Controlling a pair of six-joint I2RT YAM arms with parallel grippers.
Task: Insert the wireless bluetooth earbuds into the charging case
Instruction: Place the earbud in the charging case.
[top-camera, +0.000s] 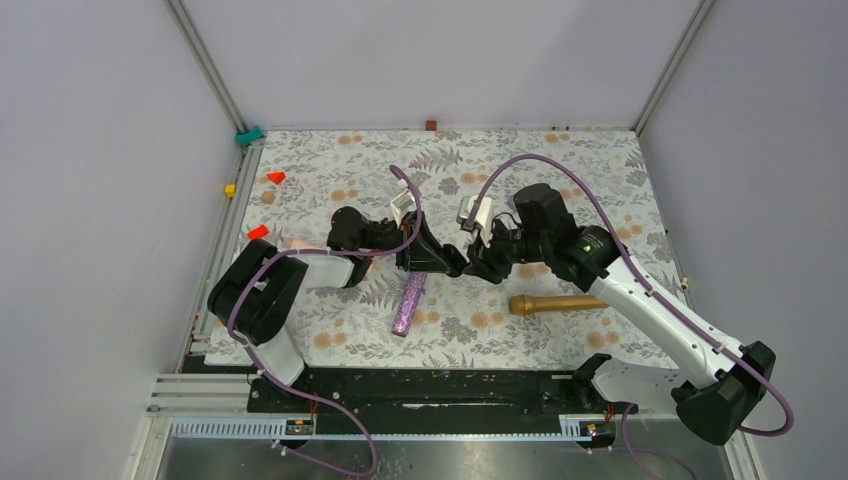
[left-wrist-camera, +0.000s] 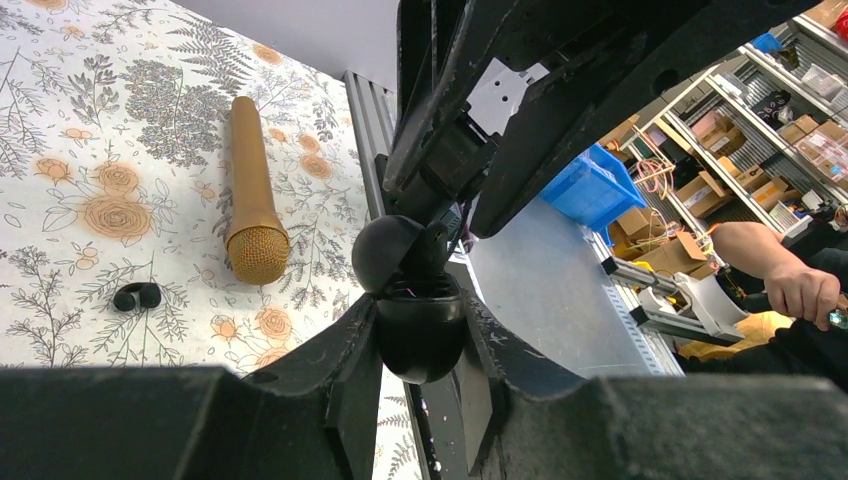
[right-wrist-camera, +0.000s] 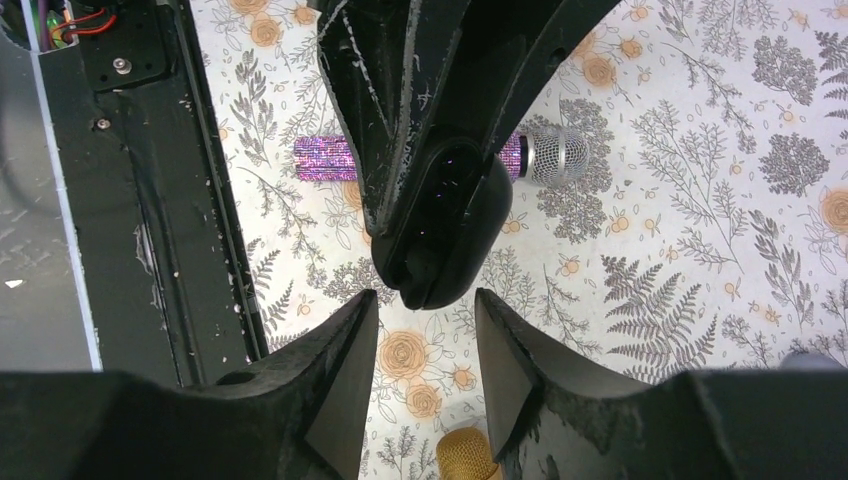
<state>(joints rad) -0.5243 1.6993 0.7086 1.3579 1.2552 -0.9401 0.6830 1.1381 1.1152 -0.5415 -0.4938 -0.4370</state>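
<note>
Above the middle of the tabletop, the two arms meet tip to tip. The left tool is clamped on the charging case, a black rounded capsule gripped by its lower half. Its domed lid is swung open to one side. Held off the surface in this way, the case is presented to the other arm with its mouth free of the gripping fingers, which appears to be the reason for the hold.

The right tool faces the case with its fingers apart and nothing between them, its tips just beside the capsule's rounded end. This reads as a release or a reach at the case, not a grasp.

Contents of the case: the cavity is turned away from all three views and partly masked by the fingers, so whether an earbud already sits inside cannot be told.

The earbuds show only in the left wrist view, as a small black two-lobed shape lying on the floral cloth. Whether this is one piece or two pieces touching cannot be told. It rests near the grille of the gold microphone, which lies toward the near edge on the right side and well apart from the raised case.

A purple glitter microphone lies below the meeting point, also toward the near edge. Neither microphone is touched.

By judgement, insertion is not complete, since at least one earbud remains on the tabletop to be fetched.
</note>
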